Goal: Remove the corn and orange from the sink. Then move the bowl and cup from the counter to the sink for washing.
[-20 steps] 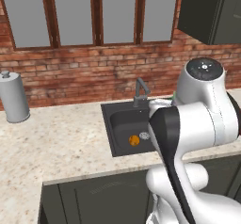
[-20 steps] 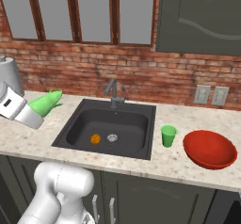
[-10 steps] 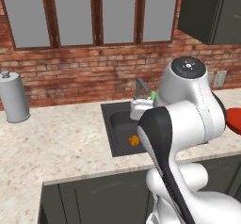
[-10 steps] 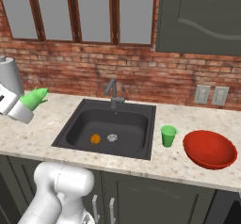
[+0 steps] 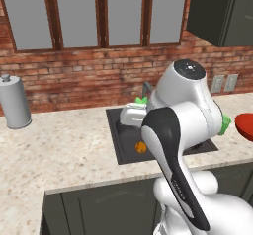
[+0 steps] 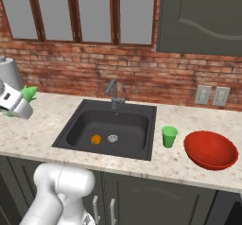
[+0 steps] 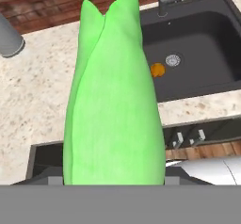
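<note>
Long speckled beige stone counter under a red brick wall with windows, over dark cabinet fronts. Dark charcoal rectangular sink set into the counter, with round silver drain and dark grey angular faucet at its back rim. Wide shallow red round bowl standing on the counter to the right of the sink, well apart from the basin. Tall grey metal canister upright at the far left of the counter against the wall.

Bright green oblong corn in its husk clamped in the gripper, up in the air over the counter to the left of the sink, clear of the basin; husk tips poking out past the white hand in the right base view, and in the hand view standing tall between the fingers with its tapered end pointing away. Also glimpsed as a bit of green behind the arm in the left base view. Fingers themselves mostly hidden by the husk.

Small bright green tumbler-shaped cup upright on the counter, between the sink's right rim and the bowl, just beside the rim, apart from the bowl. Small round orange ball lying on the sink floor, just left of the drain, not touching it.
</note>
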Controlling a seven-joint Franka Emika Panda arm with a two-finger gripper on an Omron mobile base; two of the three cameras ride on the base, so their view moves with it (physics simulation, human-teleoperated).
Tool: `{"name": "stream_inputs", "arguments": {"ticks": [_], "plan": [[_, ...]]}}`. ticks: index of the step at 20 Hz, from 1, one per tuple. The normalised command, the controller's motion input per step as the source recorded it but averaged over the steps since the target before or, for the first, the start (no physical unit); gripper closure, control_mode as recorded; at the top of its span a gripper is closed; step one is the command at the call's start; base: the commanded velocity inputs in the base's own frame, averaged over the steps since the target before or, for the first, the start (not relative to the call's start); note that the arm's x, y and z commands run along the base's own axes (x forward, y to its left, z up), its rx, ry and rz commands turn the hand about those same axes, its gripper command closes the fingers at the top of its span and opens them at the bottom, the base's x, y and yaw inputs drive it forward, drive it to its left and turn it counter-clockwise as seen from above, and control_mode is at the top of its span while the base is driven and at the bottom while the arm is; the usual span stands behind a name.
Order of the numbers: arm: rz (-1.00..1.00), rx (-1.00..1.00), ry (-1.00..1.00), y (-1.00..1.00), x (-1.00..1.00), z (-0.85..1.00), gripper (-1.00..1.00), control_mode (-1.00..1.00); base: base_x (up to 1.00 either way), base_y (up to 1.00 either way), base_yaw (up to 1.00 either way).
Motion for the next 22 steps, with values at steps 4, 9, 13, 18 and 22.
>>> {"name": "stream_inputs", "arguments": {"ticks": [4, 9, 13, 18, 22], "plan": [[0.15, 0.05, 0.0, 0.38, 0.42, -0.22, 1.0, -1.0, 0.0, 0.0, 0.0], [0.1, 0.0, 0.0, 0.34, 0.51, -0.27, 1.0, -1.0, 0.0, 0.0, 0.0], [0.09, 0.0, 0.0, 0.27, 0.52, -0.31, 1.0, -1.0, 0.0, 0.0, 0.0], [0.05, 0.0, 0.03, 0.29, 0.47, -0.3, 1.0, -1.0, 0.0, 0.0, 0.0], [0.05, 0.0, 0.09, 0.26, 0.46, -0.31, 1.0, -1.0, 0.0, 0.0, 0.0]]}}
